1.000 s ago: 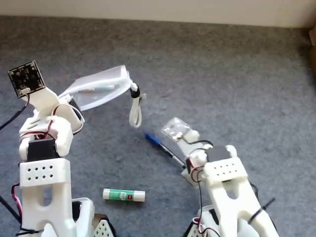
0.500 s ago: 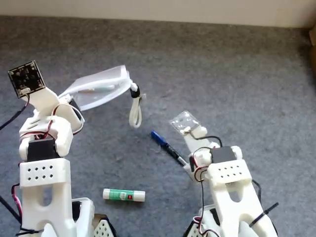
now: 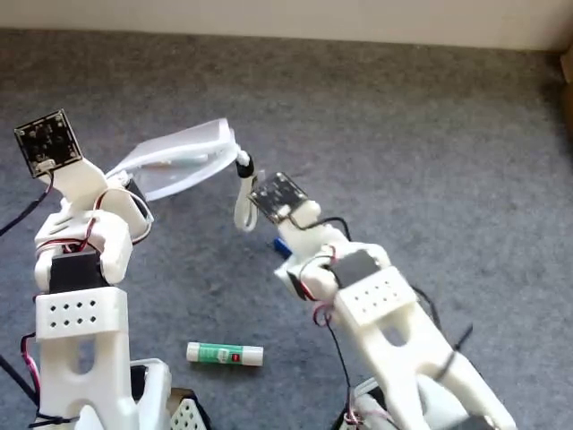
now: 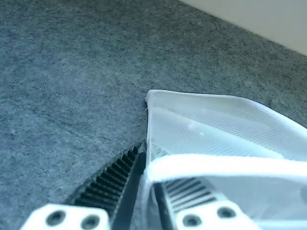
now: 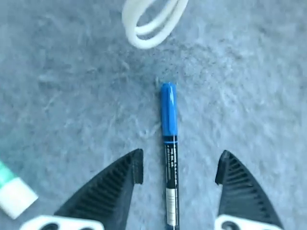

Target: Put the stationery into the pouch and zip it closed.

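Pinching the pouch (image 4: 216, 129), our left tool (image 4: 147, 165) keeps it open — our right tool (image 5: 181, 160) hangs over the pen (image 5: 169, 143), spread wide.

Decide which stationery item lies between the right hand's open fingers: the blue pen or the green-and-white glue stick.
The blue-capped pen: the right hand straddles it with open fingers; the green-and-white glue stick lies apart.
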Controlling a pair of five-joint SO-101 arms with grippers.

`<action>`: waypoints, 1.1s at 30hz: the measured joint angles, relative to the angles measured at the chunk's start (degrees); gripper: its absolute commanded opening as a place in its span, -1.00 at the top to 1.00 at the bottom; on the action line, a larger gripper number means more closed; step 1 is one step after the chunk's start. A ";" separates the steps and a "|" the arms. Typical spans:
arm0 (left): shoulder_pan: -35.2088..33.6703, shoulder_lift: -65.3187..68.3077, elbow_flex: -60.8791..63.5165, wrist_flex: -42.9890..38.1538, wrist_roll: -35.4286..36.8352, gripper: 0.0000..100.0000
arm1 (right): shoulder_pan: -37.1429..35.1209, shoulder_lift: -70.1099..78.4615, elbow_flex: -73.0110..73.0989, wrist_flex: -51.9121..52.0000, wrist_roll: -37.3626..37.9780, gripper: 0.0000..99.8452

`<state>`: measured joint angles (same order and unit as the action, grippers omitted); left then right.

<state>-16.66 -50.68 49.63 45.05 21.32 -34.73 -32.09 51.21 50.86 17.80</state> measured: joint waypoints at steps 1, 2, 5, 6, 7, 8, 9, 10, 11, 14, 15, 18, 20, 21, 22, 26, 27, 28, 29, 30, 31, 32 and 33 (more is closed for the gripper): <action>0.00 0.00 0.00 0.00 0.00 0.99 | 0.00 2.99 -0.79 -1.41 0.00 0.52; 0.00 0.00 0.00 0.00 0.00 0.99 | 0.00 5.98 -1.58 -2.81 -0.26 0.52; 0.00 0.00 0.00 0.00 0.00 0.99 | 0.00 13.89 -3.96 -5.98 -2.73 0.52; 0.00 0.00 0.00 0.00 0.00 0.99 | 0.00 16.00 -4.92 -6.59 -3.34 0.52; 0.00 0.00 0.00 0.00 0.00 0.99 | 0.00 18.02 -5.80 -7.03 -3.78 0.52; 0.00 0.00 0.00 0.00 0.00 0.99 | 0.00 19.69 -6.59 -7.21 -3.96 0.52; 0.00 0.00 0.00 0.00 0.00 0.99 | 0.00 21.10 -7.21 -7.47 -4.13 0.52; 0.00 0.00 0.00 0.00 0.00 0.99 | 0.00 22.33 -7.74 -7.65 -4.13 0.52; 0.00 0.00 0.00 0.00 0.00 0.99 | 0.00 23.47 -8.18 -7.65 -4.13 0.52; 0.00 0.00 0.00 0.00 0.00 0.99 | 0.00 26.11 -8.79 -7.82 -4.13 0.52; 0.00 0.00 0.00 0.00 0.00 0.99 | 0.00 26.73 -8.79 -7.82 -4.13 0.52; 0.00 0.00 0.00 0.00 0.00 0.99 | 0.00 28.31 -8.79 -8.00 -4.13 0.63; 0.00 0.00 0.00 0.00 0.00 0.99 | 0.00 28.40 -8.79 -8.00 -4.31 0.79; 0.00 0.00 0.00 0.00 0.00 0.99 | 0.09 28.40 -8.79 -8.00 -4.31 0.87; 0.00 0.00 0.00 0.00 0.00 0.99 | 0.18 28.40 -8.88 -8.00 -4.31 0.95; 0.00 0.00 0.00 0.00 0.00 0.99 | 0.18 28.40 -8.88 -8.18 -4.31 0.99; 0.00 0.00 0.00 0.00 0.00 0.99 | 0.18 28.40 -8.88 -8.18 -4.31 0.99; 0.00 0.00 0.00 0.00 0.00 0.99 | 0.18 28.40 -8.88 -8.18 -4.31 0.99; 0.00 0.00 0.00 0.00 0.00 0.99 | 0.18 28.40 -8.88 -8.18 -4.31 0.99; 0.09 0.00 0.00 0.00 0.00 0.99 | 0.18 28.40 -8.88 -8.18 -4.31 0.99; 0.09 0.00 0.00 0.00 0.00 0.99 | 0.18 28.40 -8.88 -8.18 -4.31 0.99; 0.09 0.00 0.00 0.00 0.00 0.99 | 0.18 28.40 -8.88 -8.18 -4.31 0.99; 0.09 0.00 0.00 0.00 0.00 0.99 | 0.18 28.40 -8.88 -8.18 -4.31 0.99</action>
<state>-16.57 -50.68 49.63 45.05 21.32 -34.55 -3.69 42.33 42.68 13.49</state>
